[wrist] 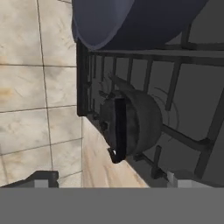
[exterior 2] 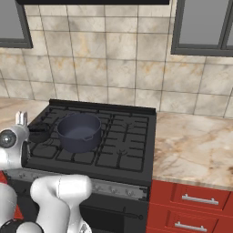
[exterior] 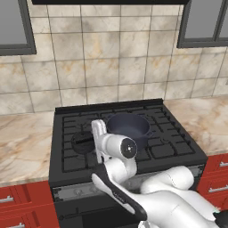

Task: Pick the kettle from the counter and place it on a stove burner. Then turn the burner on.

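The small black kettle (exterior: 83, 142) stands upright on the grate of the left-front stove burner (exterior: 75, 156) of the black range. It also shows at the range's left edge (exterior 2: 38, 132) and, rolled sideways, in the hand view (wrist: 131, 127). My gripper (wrist: 113, 179) is open, a short way back from the kettle, with nothing between its fingertips (wrist: 43, 177). From the left base view the hand (exterior: 97, 127) rises just right of the kettle, from the right one left of it, and its gripper (exterior 2: 20, 118) points roughly level, toward the kettle. The marbled counter (exterior: 22, 142) flanks the range.
A large dark grey two-handled pot (exterior: 128, 127) sits on the grates just right of the kettle, close to my hand (exterior 2: 79, 132). The range's knob panel (exterior 2: 109, 189) runs along its front. Red drawers (exterior 2: 195, 211) sit under the right counter (exterior 2: 191, 141). A tiled wall rises behind.
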